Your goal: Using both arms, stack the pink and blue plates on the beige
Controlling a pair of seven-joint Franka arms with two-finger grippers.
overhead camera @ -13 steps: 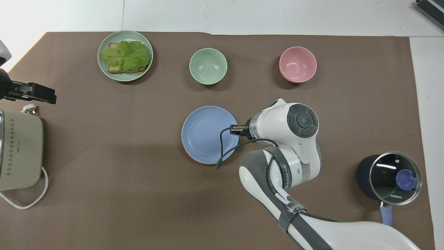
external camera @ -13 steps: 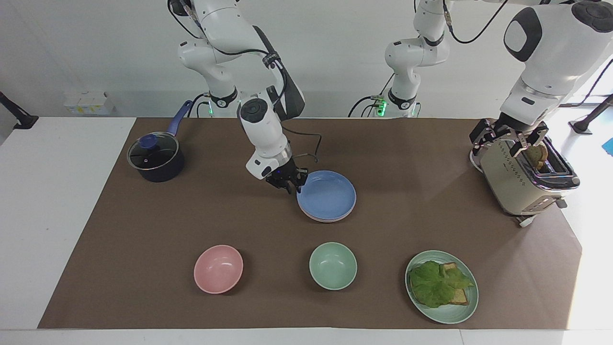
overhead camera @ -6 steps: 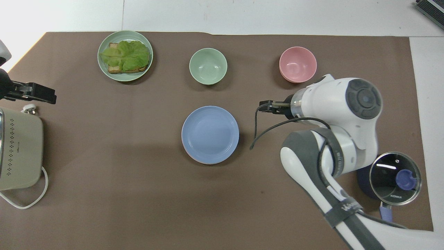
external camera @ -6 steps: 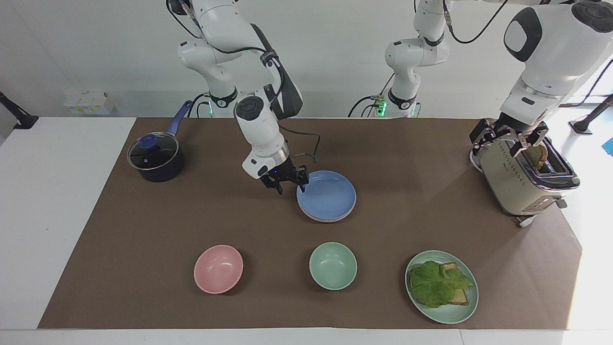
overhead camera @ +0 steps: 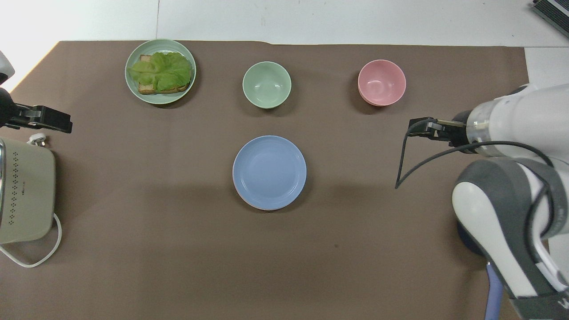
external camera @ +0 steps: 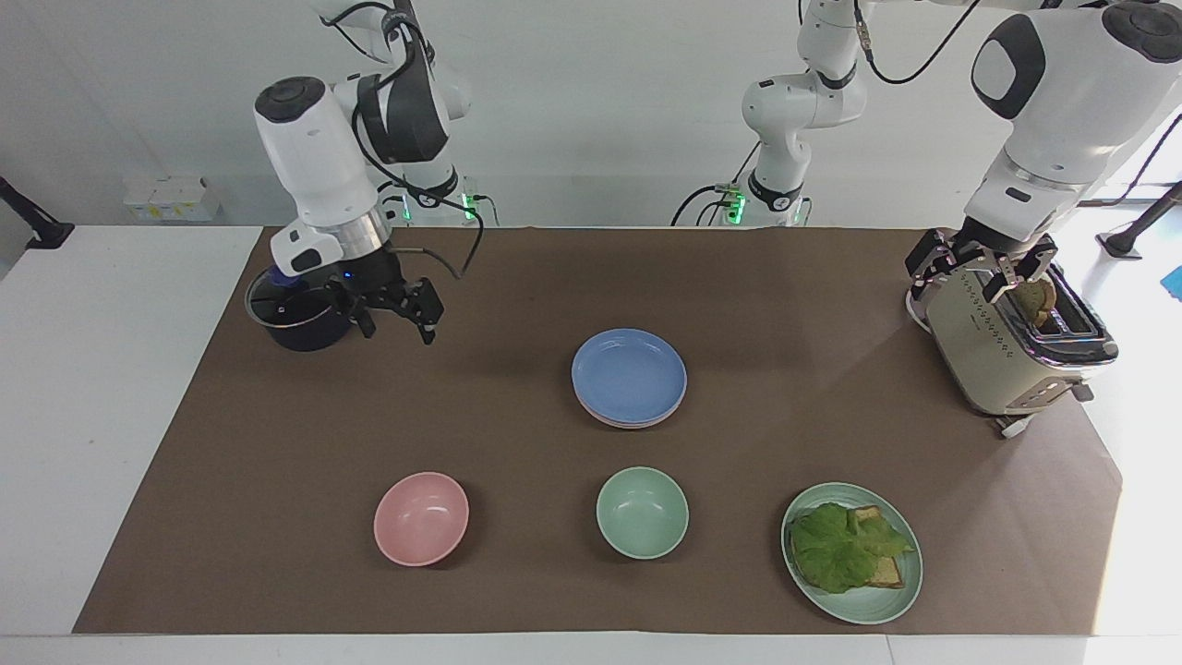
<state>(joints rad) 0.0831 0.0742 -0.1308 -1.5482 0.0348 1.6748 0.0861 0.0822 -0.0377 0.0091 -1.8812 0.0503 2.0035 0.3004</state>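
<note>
The blue plate (external camera: 629, 371) (overhead camera: 269, 171) lies on top of a stack in the middle of the brown mat. A thin rim of the pink plate (external camera: 628, 422) shows under it. The beige plate is hidden beneath them. My right gripper (external camera: 397, 321) (overhead camera: 420, 128) hangs open and holds nothing, raised over the mat beside the dark pot (external camera: 300, 316), well away from the stack. My left gripper (external camera: 971, 270) (overhead camera: 44, 120) waits open over the toaster (external camera: 1007, 346) at the left arm's end of the table.
A pink bowl (external camera: 421, 517), a green bowl (external camera: 642, 512) and a green plate with lettuce and toast (external camera: 851, 552) stand in a row farther from the robots than the stack. The toaster's white cord (overhead camera: 31, 260) trails on the mat.
My right gripper opened at the blue plate's rim, rose and swung away toward the pot. The blue plate stays on the stack. The left arm has not moved.
</note>
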